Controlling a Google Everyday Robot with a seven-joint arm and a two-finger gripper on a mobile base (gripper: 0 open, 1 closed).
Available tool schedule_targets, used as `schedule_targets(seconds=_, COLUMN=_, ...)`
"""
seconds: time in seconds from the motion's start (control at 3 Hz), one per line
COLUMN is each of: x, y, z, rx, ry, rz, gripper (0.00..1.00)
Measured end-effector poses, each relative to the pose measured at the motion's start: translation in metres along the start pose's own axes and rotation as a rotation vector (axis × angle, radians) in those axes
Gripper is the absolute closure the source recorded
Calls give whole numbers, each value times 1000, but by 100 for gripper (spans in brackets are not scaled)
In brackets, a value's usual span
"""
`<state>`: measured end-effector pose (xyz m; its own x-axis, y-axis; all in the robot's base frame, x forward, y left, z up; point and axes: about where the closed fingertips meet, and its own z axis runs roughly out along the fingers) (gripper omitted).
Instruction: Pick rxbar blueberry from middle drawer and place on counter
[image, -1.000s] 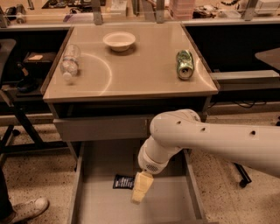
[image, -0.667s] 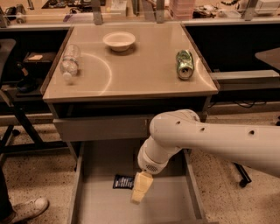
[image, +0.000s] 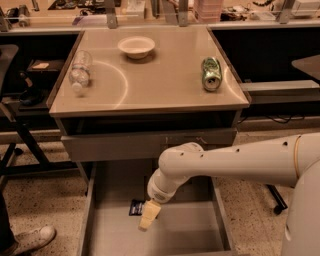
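— Position of rxbar blueberry (image: 135, 207) from end effector (image: 146, 222)?
— Just left, perhaps touching, flat on middle drawer (image: 190, 235) floor; long axis apparently left-right. Opening of end effector: cannot tell.

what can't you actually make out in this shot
Camera view only:
rxbar blueberry: right end hidden behind the gripper, which hangs over the middle drawer; lettering too small.
middle drawer: front cut off by bottom edge; back covered by the arm.
green can on the counter: label unreadable.
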<state>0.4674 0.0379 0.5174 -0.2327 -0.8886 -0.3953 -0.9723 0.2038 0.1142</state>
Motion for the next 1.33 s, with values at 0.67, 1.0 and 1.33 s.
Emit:
schedule_targets(seconds=0.67, x=1, y=-3, z=14, rx=-6, ry=-18, rz=2, gripper=0)
schedule_targets(seconds=1.0, x=-2, y=-15, z=50, rx=-15, ry=-64, rz=-4, gripper=0)
schedule_targets(seconds=1.33, x=-2, y=-22, z=76, rx=-26, ry=-87, rz=-9, gripper=0)
